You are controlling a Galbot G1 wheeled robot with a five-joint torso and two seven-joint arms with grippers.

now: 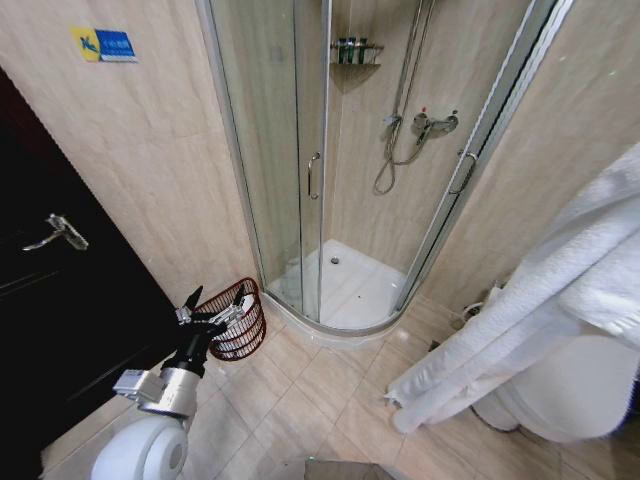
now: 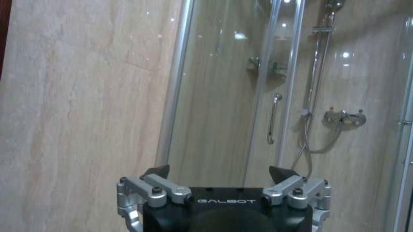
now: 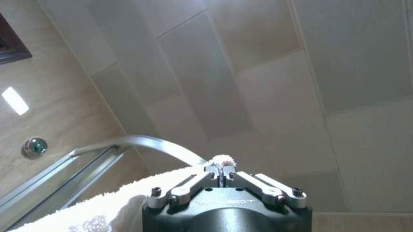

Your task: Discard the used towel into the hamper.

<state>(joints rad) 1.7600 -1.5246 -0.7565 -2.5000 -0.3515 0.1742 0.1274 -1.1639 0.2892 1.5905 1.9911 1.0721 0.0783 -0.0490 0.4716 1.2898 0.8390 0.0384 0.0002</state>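
The towel (image 1: 540,300) is white and hangs in a long drape from the upper right of the head view down toward the floor tiles. In the right wrist view my right gripper (image 3: 221,167) is raised toward the ceiling and shut on the towel (image 3: 96,212), a tuft of which pokes out past its fingertips. The hamper (image 1: 245,335), a small dark reddish open-weave basket, stands on the floor against the wall beside the shower. My left gripper (image 1: 213,308) is held just in front of the hamper's rim, open with nothing in it. In the left wrist view the left gripper (image 2: 219,171) faces the shower glass.
A curved glass shower enclosure (image 1: 310,170) with a white tray (image 1: 345,285) fills the corner. A dark door (image 1: 60,300) with a metal handle is on the left. A white rounded fixture (image 1: 570,395) sits low on the right behind the towel. Beige floor tiles (image 1: 300,400) lie between them.
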